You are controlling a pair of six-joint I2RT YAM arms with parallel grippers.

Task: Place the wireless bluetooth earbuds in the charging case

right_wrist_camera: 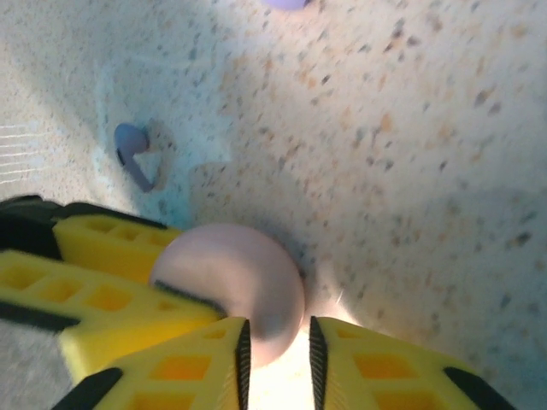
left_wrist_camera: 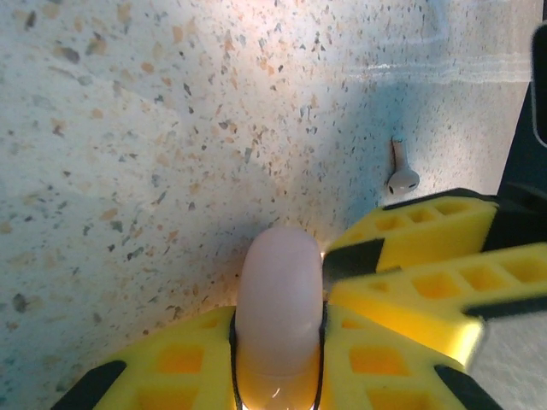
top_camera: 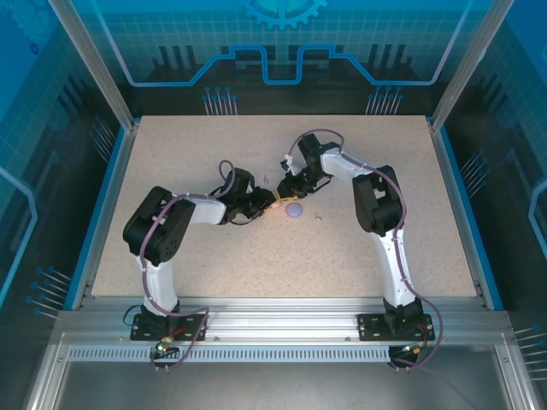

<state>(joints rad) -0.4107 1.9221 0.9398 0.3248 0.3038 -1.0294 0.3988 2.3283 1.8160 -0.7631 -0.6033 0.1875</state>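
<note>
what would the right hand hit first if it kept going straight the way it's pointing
The pale pink case, directly ahead of the right hand and gripped by the left hand. Whether the right hand already touches it is unclear.

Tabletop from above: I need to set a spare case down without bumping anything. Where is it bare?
Crowded: the middle, where left gripper and right gripper meet at the pink case, the purple case and two buds beside. Bare: the tabletop beyond them to the far edge, both side margins, and the near stretch to the front edge.
</note>
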